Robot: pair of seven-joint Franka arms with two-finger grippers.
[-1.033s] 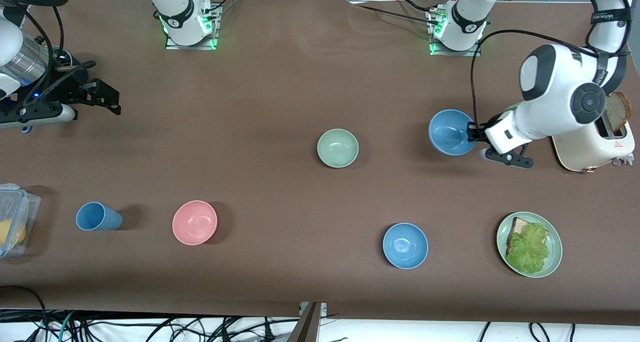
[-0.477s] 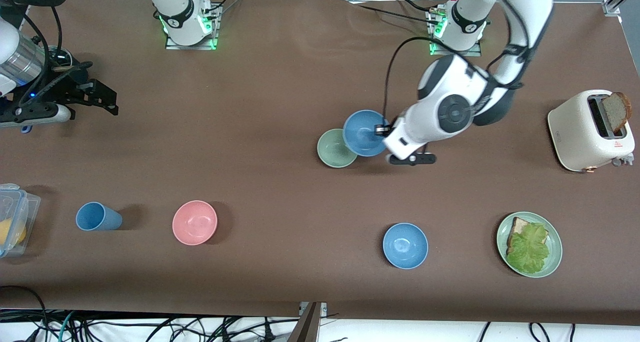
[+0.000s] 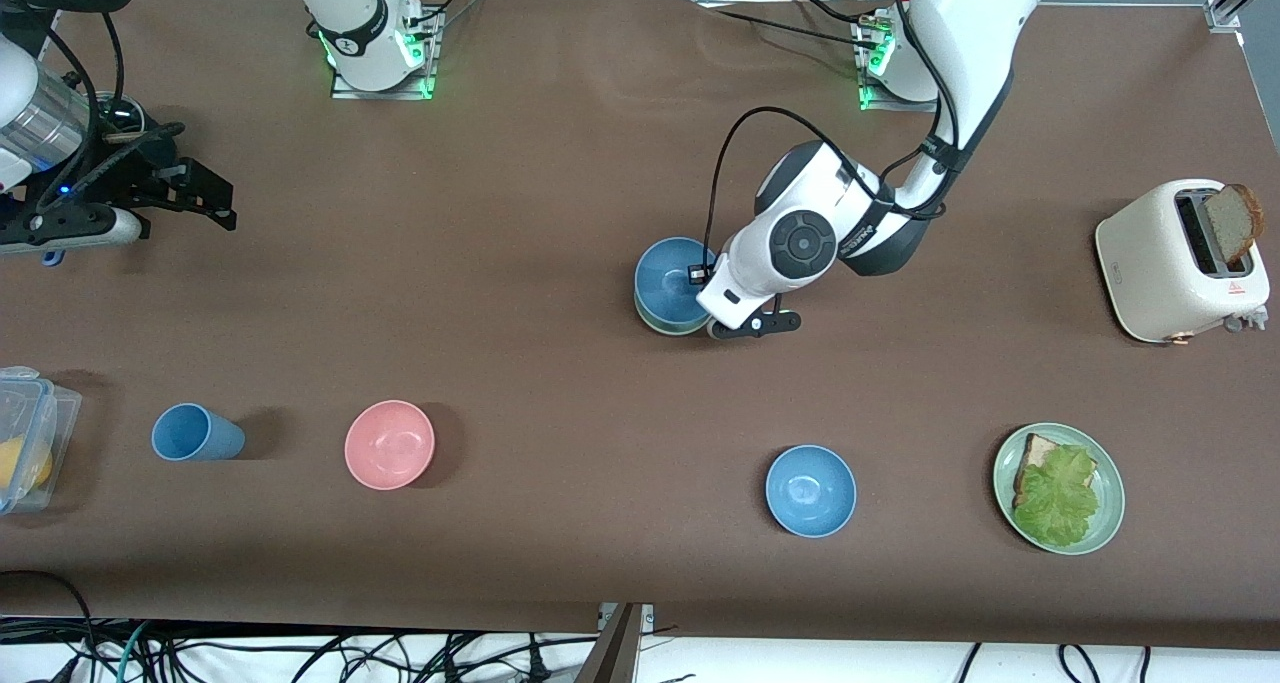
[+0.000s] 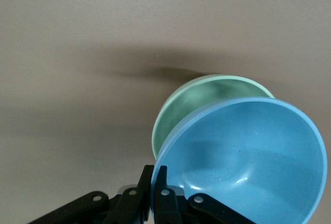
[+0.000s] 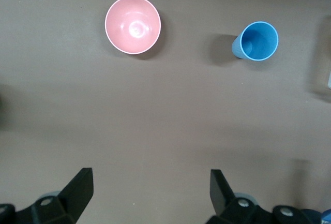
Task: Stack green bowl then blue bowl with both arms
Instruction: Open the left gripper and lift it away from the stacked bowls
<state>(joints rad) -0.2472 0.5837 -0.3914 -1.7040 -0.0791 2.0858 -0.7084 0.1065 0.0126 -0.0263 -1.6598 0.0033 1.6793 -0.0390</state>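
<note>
The green bowl (image 3: 664,326) stands mid-table, and only its rim shows under the blue bowl (image 3: 668,277). My left gripper (image 3: 698,277) is shut on the blue bowl's rim and holds it directly over the green bowl. In the left wrist view the fingers (image 4: 156,175) pinch the rim. There the blue bowl (image 4: 248,162) is tilted and covers most of the green bowl (image 4: 201,93). I cannot tell whether the two touch. My right gripper (image 3: 195,191) is open and empty, and waits above the right arm's end of the table. It also shows in the right wrist view (image 5: 150,182).
A glossier sky-blue bowl (image 3: 810,490), a pink bowl (image 3: 389,444) and a blue cup (image 3: 195,433) stand nearer the front camera. A green plate (image 3: 1110,518) with bread and lettuce and a toaster (image 3: 1160,263) are at the left arm's end. A clear container (image 3: 30,433) is at the right arm's end.
My left arm has carried the blue bowl from beside the toaster across to over the green bowl. The right arm has hardly moved.
</note>
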